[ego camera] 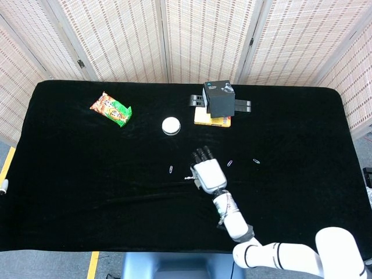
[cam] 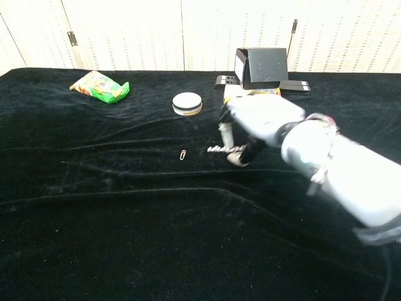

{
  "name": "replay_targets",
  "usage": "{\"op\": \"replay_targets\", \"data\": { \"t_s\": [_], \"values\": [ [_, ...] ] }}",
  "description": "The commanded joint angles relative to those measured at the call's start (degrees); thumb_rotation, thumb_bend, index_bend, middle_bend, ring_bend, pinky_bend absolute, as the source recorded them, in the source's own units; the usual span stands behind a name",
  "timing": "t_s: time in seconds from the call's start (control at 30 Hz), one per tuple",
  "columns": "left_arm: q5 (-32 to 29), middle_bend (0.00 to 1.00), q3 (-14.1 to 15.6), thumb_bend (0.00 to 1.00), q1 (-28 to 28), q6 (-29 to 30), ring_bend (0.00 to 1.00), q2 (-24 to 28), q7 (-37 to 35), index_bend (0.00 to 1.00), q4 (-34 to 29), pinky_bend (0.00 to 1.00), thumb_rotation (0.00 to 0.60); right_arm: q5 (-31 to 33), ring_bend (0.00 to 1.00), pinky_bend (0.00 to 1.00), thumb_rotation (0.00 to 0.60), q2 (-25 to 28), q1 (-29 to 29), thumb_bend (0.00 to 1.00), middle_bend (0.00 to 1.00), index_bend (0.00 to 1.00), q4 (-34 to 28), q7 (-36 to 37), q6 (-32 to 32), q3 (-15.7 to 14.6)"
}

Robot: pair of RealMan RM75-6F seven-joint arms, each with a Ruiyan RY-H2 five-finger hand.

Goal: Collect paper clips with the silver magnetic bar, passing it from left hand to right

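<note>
Gripping the silver magnetic bar (cam: 219, 149) between thumb and curled fingers, the right hand (cam: 254, 119) is hovering at centre frame above the black table (ego camera: 70, 174), the bar poking out leftward with small clips seemingly clinging to it. One paper clip (cam: 182, 154) is lying just left of the bar's tip; two more (ego camera: 231, 163) (ego camera: 256, 161) are sitting to the hand's right in the head view. A snack packet (ego camera: 110, 108) is resting upper left, a round white tin (ego camera: 171, 125) and black box (ego camera: 219, 99) above centre.
</note>
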Motion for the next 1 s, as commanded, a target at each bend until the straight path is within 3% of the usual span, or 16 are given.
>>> {"op": "replay_targets", "data": {
  "t_s": [0.03, 0.33, 1.0],
  "values": [
    [0.08, 0.32, 0.06, 0.41, -0.16, -0.18, 0.25, -0.17, 0.56, 0.06, -0.01, 0.16, 0.600, -0.32, 0.08, 0.00, 0.600, 2.70, -1.78, 0.53, 0.20, 0.83, -0.19, 4.80, 0.37, 0.76],
    [-0.97, 0.32, -0.27, 0.41, -0.83, -2.20, 0.25, -0.63, 1.90, 0.06, 0.33, 0.16, 0.600, -3.19, 0.08, 0.00, 0.600, 5.41, -5.26, 0.53, 0.20, 0.83, 9.79, 25.69, -4.14, 1.55],
    [-1.89, 0.32, -0.63, 0.41, -1.29, -4.02, 0.25, -0.95, 2.48, 0.06, 1.01, 0.16, 0.600, -3.75, 0.08, 0.00, 0.600, 2.73, -2.92, 0.53, 0.20, 0.83, 23.80, 34.18, -11.77, 1.57]
  ]
}}
